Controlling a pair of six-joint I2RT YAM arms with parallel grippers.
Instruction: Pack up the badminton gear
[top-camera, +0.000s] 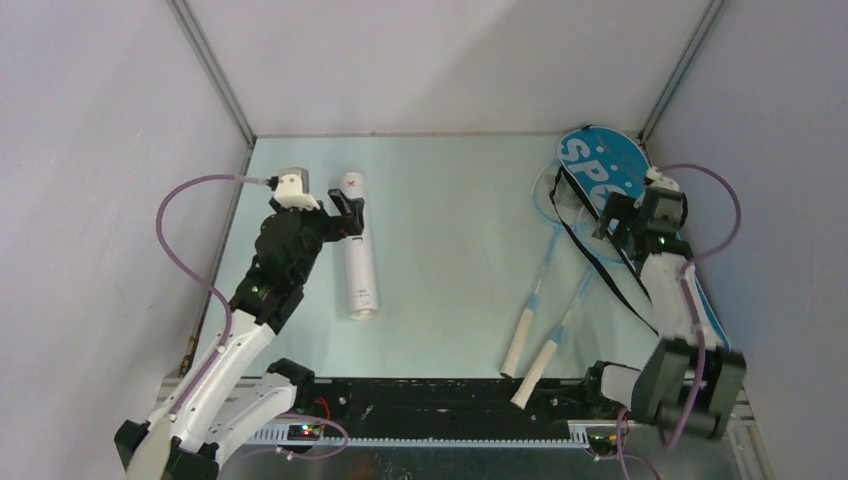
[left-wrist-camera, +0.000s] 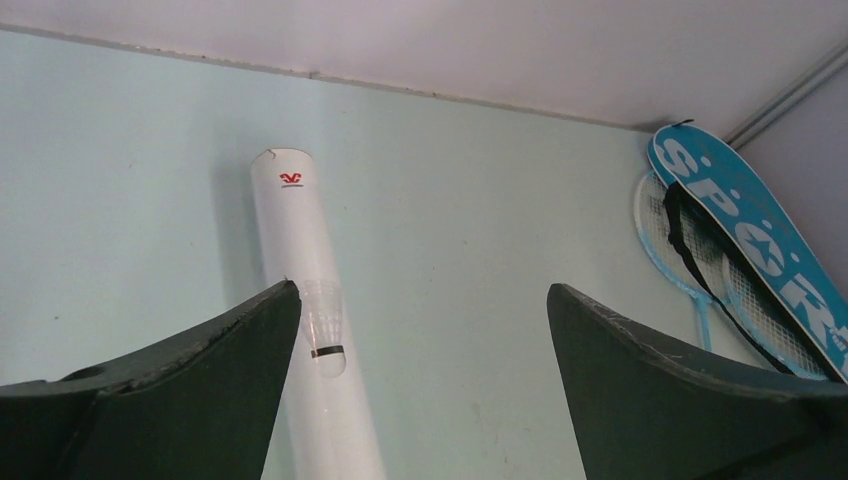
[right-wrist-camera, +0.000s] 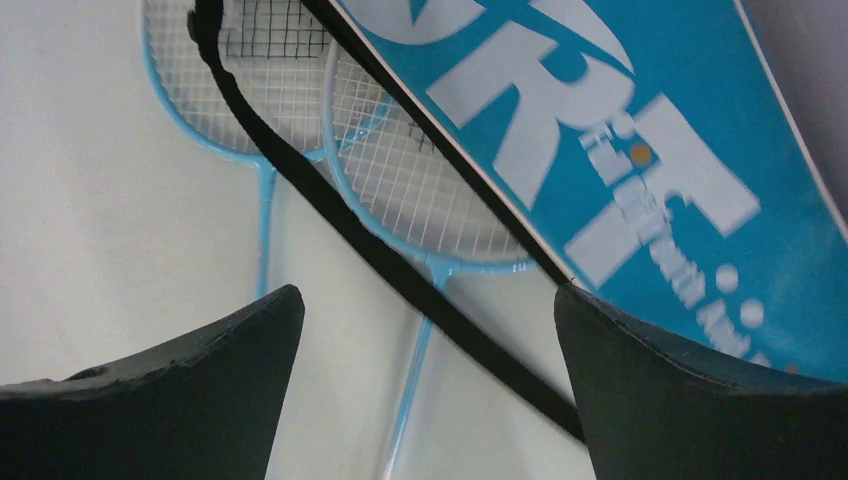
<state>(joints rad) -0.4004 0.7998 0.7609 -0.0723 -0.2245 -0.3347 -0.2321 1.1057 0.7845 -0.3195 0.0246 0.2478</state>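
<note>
Badminton gear is shown spread across a pale green table (top-camera: 450, 230), with both arms poised above it. At the left, the left gripper (left-wrist-camera: 420, 295) is spread wide and holds nothing, beside the far half of the long white tube (top-camera: 358, 250), which lies lengthwise on the table. A printed picture of a white feather shuttlecock (left-wrist-camera: 322, 322) is glimpsed on the tube in the left wrist view, its edge cut off by a dark finger (left-wrist-camera: 200, 370).

At the right, the right gripper (right-wrist-camera: 428, 300) is likewise held wide and empty over the two rackets (top-camera: 521, 345) and the blue bag (top-camera: 600, 165). The racket heads are partly hidden beneath the bag, and its black strap (right-wrist-camera: 330, 215) is draped across their strings and shafts. The cream handles (top-camera: 536, 368) are laid side by side, pointing toward the arm bases. The bag's near end is masked by the right arm in the top view, and its lettering is cut off in every view. The strap is blurred low in the right wrist view.
</note>
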